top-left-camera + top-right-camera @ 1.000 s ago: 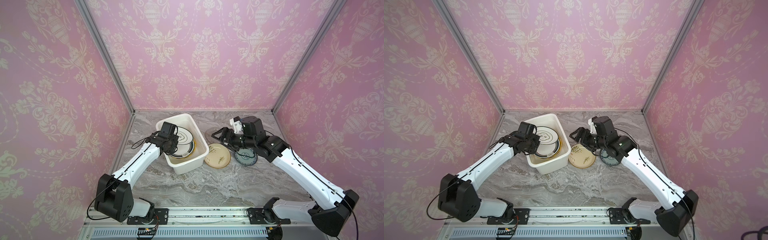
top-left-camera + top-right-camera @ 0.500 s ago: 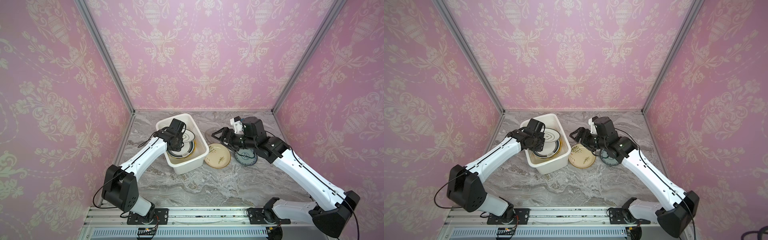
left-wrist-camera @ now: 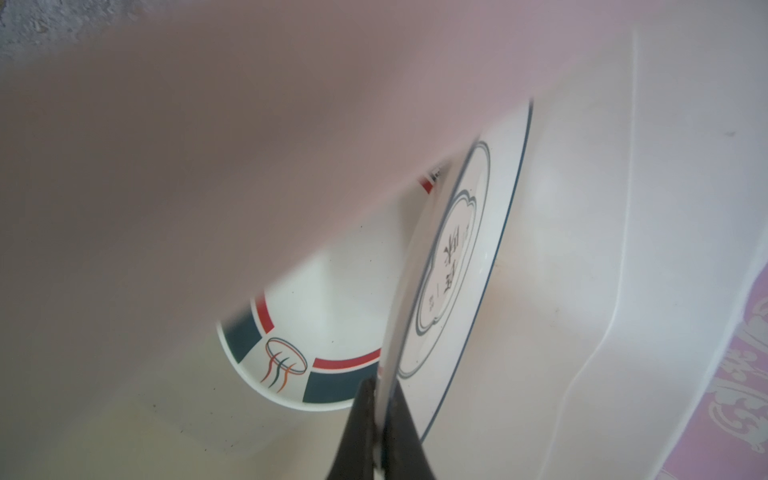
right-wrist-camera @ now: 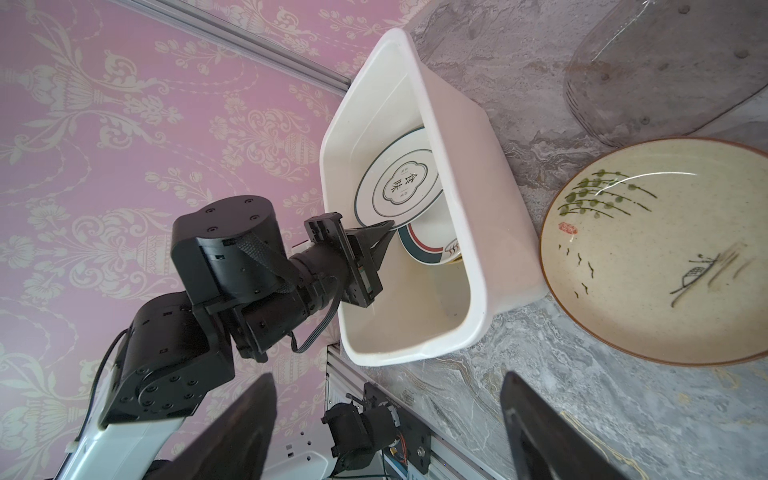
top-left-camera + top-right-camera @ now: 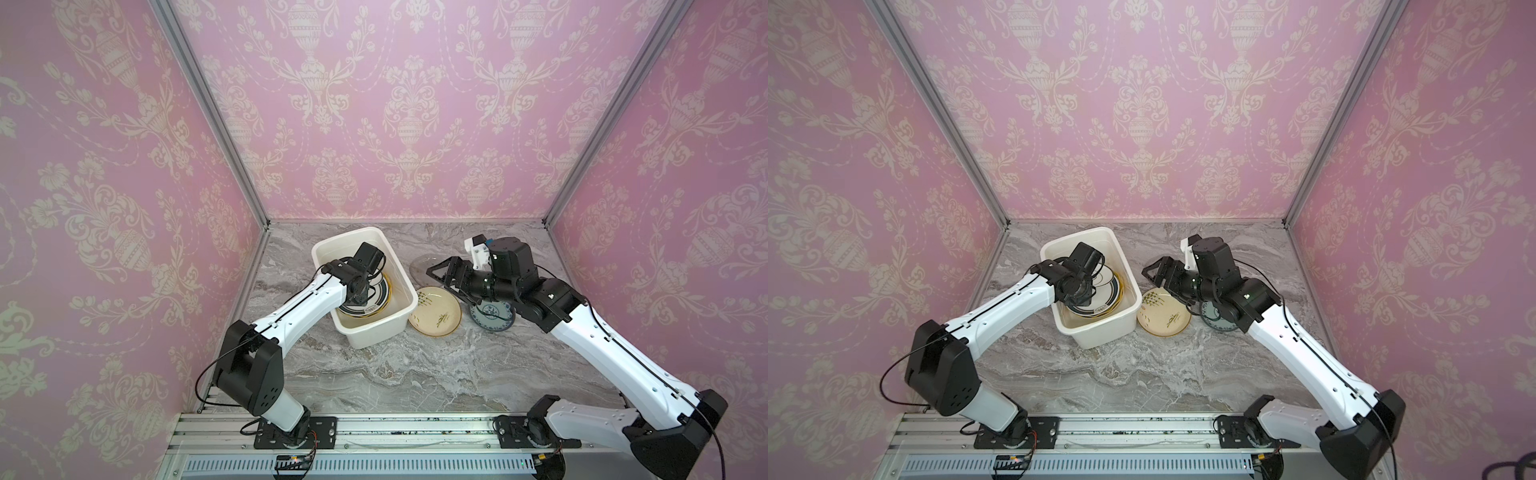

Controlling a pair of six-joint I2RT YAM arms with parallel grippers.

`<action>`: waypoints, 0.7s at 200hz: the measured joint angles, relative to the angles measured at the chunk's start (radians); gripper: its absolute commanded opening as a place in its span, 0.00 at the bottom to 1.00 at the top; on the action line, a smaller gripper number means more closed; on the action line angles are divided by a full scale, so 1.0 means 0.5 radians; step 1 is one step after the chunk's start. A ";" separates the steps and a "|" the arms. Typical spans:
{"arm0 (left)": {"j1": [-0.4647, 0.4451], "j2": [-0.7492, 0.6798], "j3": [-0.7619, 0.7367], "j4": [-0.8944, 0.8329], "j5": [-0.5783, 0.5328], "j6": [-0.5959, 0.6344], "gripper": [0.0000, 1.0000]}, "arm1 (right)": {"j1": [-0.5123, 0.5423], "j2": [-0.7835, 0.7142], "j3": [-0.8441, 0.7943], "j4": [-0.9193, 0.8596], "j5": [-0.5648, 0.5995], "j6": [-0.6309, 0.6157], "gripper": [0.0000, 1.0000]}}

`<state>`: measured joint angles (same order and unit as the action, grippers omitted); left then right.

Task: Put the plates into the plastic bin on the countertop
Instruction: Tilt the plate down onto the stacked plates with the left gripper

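Crowding the middle of the tabletop [image 5: 395, 374], right of the bin [image 5: 368, 334], lie the cream sprig plate [image 5: 436, 318], blue-patterned plate [image 5: 494, 321] and glass plate [image 4: 665, 70], near the wide-open, empty right fingers [image 4: 245, 432]; the left fingers [image 3: 405, 440], clamped on the dark-rimmed plate [image 4: 397, 185], hold it steeply tilted inside the bin above a banded plate [image 3: 324, 332].

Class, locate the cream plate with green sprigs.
In both top views the cream plate lies on the countertop, between the plastic bin and the blue-patterned plate.

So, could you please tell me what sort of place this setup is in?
Probably a staged test cell rather than a real kitchen: pink wallpaper panels in aluminium framing box in a marble-look countertop, and two robot arms are bolted to a rail along its front edge.
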<state>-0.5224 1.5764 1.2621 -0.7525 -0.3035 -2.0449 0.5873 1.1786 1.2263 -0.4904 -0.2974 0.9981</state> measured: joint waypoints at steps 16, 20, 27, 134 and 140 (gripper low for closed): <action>-0.002 0.021 0.007 -0.018 -0.036 0.000 0.00 | 0.000 -0.011 -0.013 0.008 0.000 0.000 0.85; -0.002 0.026 0.007 -0.019 -0.044 0.000 0.00 | 0.000 -0.013 -0.014 0.008 0.000 0.000 0.85; -0.004 0.034 0.008 -0.025 -0.059 0.000 0.00 | 0.000 -0.015 -0.018 0.011 0.000 0.000 0.85; -0.013 0.067 0.002 -0.021 -0.102 0.002 0.08 | 0.000 -0.023 -0.018 0.015 0.000 0.000 0.86; -0.014 0.067 -0.004 -0.012 -0.107 0.002 0.09 | 0.000 -0.023 -0.018 0.015 0.001 0.000 0.86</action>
<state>-0.5297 1.6100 1.2602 -0.7586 -0.3569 -2.0438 0.5873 1.1671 1.2171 -0.4828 -0.2970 0.9981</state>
